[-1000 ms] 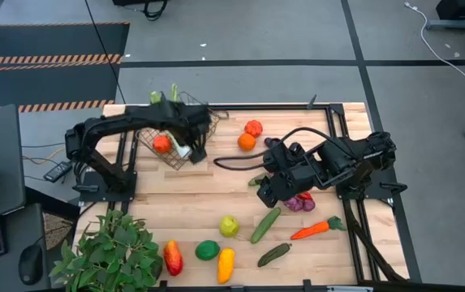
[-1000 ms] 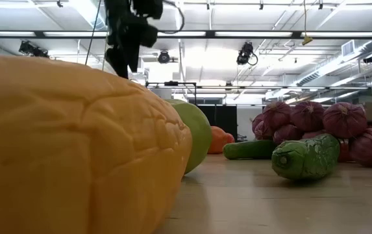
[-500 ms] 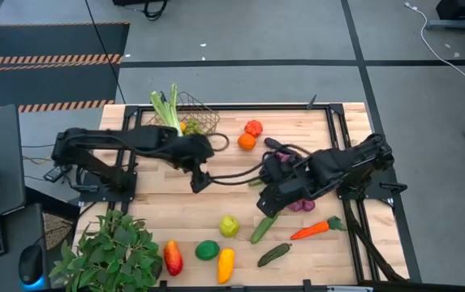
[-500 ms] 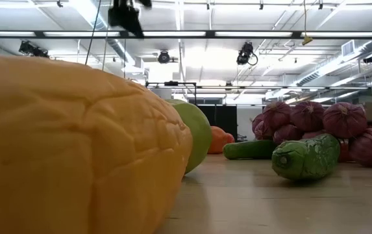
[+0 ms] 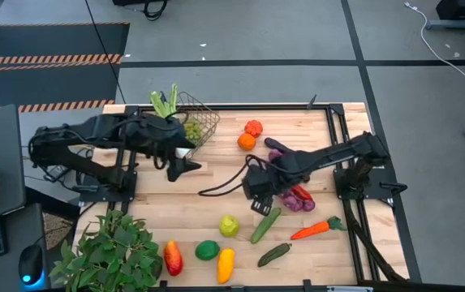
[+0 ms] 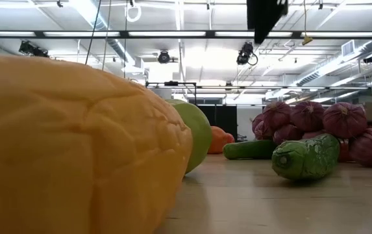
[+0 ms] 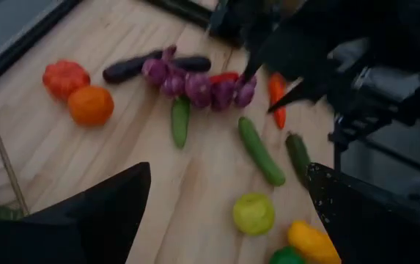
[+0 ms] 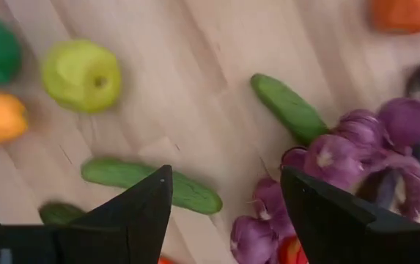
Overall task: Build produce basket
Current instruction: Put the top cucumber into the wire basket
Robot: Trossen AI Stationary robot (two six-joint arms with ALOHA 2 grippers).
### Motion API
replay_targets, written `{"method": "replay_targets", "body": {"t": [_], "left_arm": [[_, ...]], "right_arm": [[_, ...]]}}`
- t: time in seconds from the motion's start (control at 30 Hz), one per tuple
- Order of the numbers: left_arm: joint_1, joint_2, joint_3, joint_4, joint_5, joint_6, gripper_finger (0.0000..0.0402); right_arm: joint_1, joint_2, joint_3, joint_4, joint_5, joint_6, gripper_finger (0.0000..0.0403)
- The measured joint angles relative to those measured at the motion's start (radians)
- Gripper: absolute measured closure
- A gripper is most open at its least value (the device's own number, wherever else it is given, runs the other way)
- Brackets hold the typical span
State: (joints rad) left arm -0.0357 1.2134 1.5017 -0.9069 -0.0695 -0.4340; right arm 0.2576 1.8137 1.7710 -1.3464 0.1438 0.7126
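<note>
two dark arms reach over a pale wooden surface (image 5: pixel 216 195) strewn with toy produce. the left gripper (image 5: pixel 182 167) hangs just in front of the wire basket (image 5: pixel 197 123), fingers spread wide and holding nothing. the basket sits at the far left corner of the surface, with celery stalks (image 5: pixel 165 103) poking out of it and green grapes (image 5: pixel 191 128) inside. the right gripper (image 5: pixel 262 202) hovers near the middle of the surface, beside the purple onions (image 5: pixel 299 201), its fingers parted and empty above a cucumber (image 5: pixel 265 225); in the right wrist view that cucumber (image 8: pixel 151 185) lies between the two dark fingers (image 8: pixel 138 213). a carrot (image 5: pixel 315 229) lies to the right of the cucumber, and a second, darker cucumber (image 5: pixel 273 254) nearer the front edge. a yellow-green apple (image 5: pixel 229 225), a green lime (image 5: pixel 207 250), a yellow pepper (image 5: pixel 226 264) and a red pepper (image 5: pixel 172 257) line the front. an orange (image 5: pixel 247 141) and a red tomato (image 5: pixel 253 127) rest near the basket. a leafy plant (image 5: pixel 110 251) stands at the front left corner.
</note>
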Motion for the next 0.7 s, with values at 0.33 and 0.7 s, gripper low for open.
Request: {"method": "replay_targets", "body": {"t": [0.33, 0.7], "left_arm": [[0.000, -0.071, -0.001, -0.038, -0.074, 0.084, 0.0029], [0.000, -0.074, -0.001, -0.041, -0.098, -0.016, 0.0029]], "right_arm": [[-0.180, 0.000, -0.160, 0.040, -0.101, -0.273, 0.0153], [-0.319, 0.000, -0.263, 0.156, -0.064, -0.578, 0.0122]]}}
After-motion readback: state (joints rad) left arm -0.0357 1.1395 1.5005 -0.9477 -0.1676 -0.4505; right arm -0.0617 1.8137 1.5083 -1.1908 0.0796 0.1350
